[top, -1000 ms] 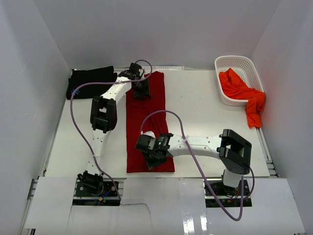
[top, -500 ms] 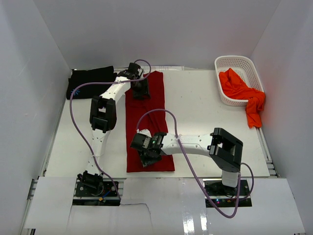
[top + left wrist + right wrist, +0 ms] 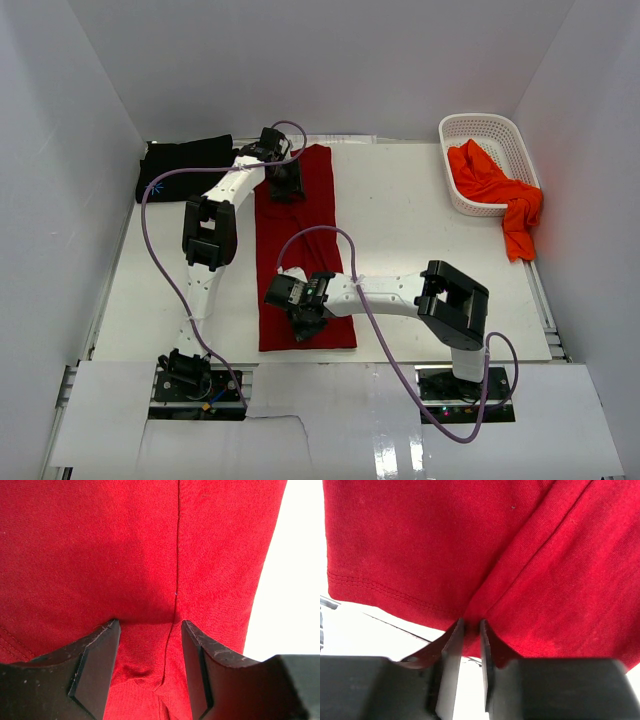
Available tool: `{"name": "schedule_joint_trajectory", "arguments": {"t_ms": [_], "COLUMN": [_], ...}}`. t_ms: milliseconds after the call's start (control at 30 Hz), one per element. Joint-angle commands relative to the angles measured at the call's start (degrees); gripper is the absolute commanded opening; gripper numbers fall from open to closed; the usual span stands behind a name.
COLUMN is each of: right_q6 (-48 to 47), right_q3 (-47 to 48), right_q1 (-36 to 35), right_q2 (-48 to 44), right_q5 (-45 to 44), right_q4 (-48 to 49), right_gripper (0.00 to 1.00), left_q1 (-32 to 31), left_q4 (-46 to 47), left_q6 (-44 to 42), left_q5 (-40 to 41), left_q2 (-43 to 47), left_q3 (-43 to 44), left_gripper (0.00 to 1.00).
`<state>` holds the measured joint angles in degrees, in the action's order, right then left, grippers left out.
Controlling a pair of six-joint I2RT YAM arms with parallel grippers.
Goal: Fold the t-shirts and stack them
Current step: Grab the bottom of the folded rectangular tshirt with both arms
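A dark red t-shirt (image 3: 300, 225) lies folded in a long strip down the middle of the table. My left gripper (image 3: 287, 185) stands over its far end. In the left wrist view the left gripper (image 3: 150, 625) is open, fingertips down on the red cloth (image 3: 125, 545), which puckers slightly between them. My right gripper (image 3: 300, 318) is at the shirt's near end. In the right wrist view the right gripper (image 3: 468, 622) is shut on a pinched fold of the hem (image 3: 445, 540). A black t-shirt (image 3: 185, 165) lies folded at the far left. An orange-red t-shirt (image 3: 490, 185) hangs out of the basket.
A white slotted basket (image 3: 480, 125) stands at the far right corner, with the orange-red cloth spilling over its near rim onto the table. White walls close in the table on three sides. Purple cables loop above both arms.
The right arm has shifted left along the shirt's near end and its jaws have closed on the hem. The left gripper has stayed where it was, open.
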<state>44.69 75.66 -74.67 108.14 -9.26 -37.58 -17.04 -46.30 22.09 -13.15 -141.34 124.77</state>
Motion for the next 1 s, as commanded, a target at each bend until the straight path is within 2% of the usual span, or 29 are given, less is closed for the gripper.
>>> {"name": "schedule_joint_trajectory", "arguments": {"t_ms": [0,67,100,367,700,833,867,933,967], "right_q6": [0.6,0.4,0.3,-1.4,-3.5,-3.8,-3.8,-3.8,-3.6], "right_q3": [0.9,1.0,1.1,4.4,4.9,4.6,4.5,4.5,4.6], "right_q1": [-0.2,-0.2,-0.2,-2.6,-3.9,-3.9,-3.9,-3.9,-3.9], "right_q2": [0.4,0.4,0.4,0.7,3.3,3.7,3.5,2.6,2.1], "right_q5": [-0.1,0.1,0.3,2.1,8.6,11.5,11.5,11.1,11.1], "right_q4": [-1.0,-1.3,-1.6,-6.6,-7.8,-7.4,-7.4,-7.3,-7.2], "right_gripper": [0.23,0.10,0.08,0.08,0.08,0.22,0.36,0.46,0.63], "left_q1": [1.1,1.1,1.1,1.1,1.1,1.1,1.1,1.1,1.1], "left_q4": [-0.7,-0.8,-0.8,-0.7,-0.8,-0.8,-0.9,-0.9,-0.9], "left_q6": [-1.3,-1.2,-1.2,-1.3,-1.7,-1.6,-1.7,-1.6,-1.6], "left_q5": [1.7,1.6,1.6,1.6,2.2,2.2,2.2,2.2,2.2], "left_q2": [-1.7,-1.8,-1.8,-2.0,-2.5,-2.6,-2.6,-2.5,-2.5], "left_q3": [0.8,0.8,0.8,0.8,1.4,1.4,1.4,1.3,1.2], "left_gripper": [0.64,0.64,0.64,0.64,0.64,0.64,0.64,0.64,0.64]}}
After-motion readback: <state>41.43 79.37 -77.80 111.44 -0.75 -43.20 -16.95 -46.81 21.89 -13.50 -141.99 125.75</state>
